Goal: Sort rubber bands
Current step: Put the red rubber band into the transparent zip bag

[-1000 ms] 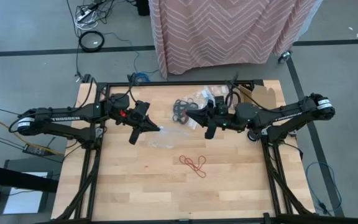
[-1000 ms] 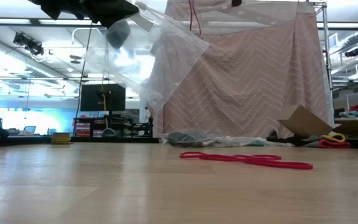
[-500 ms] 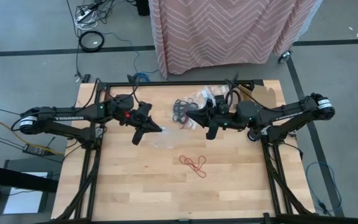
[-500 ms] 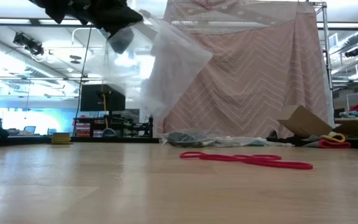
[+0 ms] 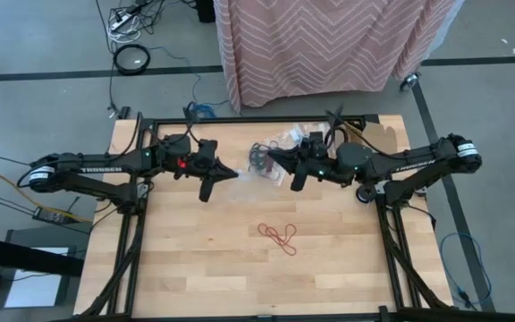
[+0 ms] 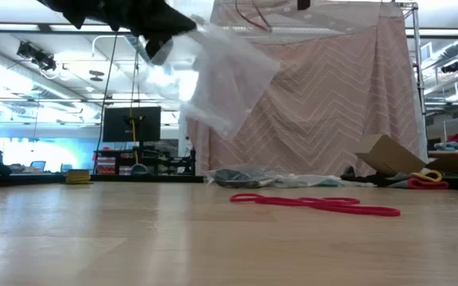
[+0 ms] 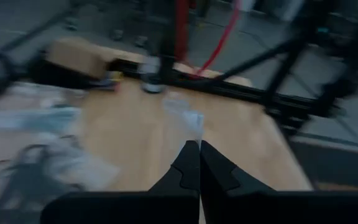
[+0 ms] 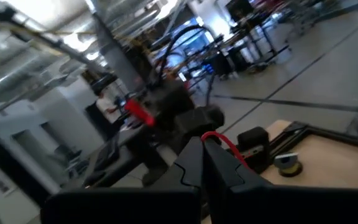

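Bright, even light — blurred wrist views

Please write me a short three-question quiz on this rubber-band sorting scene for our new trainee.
1. True or false: the left end effector holds a clear crinkly plastic bag up off the wooden table.
2. The thin red rubber band hanging in the air is pinched by which arm?
A. left
B. right
C. neither
3. Fill in: the loose red rubber bands lie on the table, toward its ___ edge from the end effectors (near or far).

Key:
1. true
2. B, the right end effector, shut on it
3. near
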`<state>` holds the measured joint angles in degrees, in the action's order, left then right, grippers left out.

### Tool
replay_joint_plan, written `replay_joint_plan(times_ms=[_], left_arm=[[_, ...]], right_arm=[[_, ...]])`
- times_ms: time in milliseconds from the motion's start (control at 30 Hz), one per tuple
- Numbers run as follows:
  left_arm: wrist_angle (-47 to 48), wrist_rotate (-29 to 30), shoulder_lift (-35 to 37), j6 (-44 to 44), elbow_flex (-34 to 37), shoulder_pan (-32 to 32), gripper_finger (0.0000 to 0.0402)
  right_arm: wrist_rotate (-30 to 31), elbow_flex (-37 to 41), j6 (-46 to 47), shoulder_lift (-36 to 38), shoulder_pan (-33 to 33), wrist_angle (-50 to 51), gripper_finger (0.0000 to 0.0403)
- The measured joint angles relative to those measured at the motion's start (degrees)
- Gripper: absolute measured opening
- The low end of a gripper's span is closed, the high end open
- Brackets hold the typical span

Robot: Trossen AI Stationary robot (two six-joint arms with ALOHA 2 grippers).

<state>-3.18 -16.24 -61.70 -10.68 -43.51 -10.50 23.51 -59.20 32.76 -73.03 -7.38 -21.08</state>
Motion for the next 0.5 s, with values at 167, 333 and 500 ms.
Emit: replay_joint_plan(times_ms=[167,333,500], left_arm=[[-0.4,6.0,-1.5,0.4,0.0,-0.9,0.0001],[-0.7,6.8,-2.9,1.4,0.0,-2.2,0.0001],[-2.5,6.3,-3.4,1.4,0.0,-2.8,0.0001]], right_arm=[[2.9,0.0,0.2,0.0,2.3,-0.2,0.0],[3.1,0.0,0.4,0.0,4.9,0.1,0.0],[2.0,0.0,0.4,0.0,6.8,0.4,0.0]])
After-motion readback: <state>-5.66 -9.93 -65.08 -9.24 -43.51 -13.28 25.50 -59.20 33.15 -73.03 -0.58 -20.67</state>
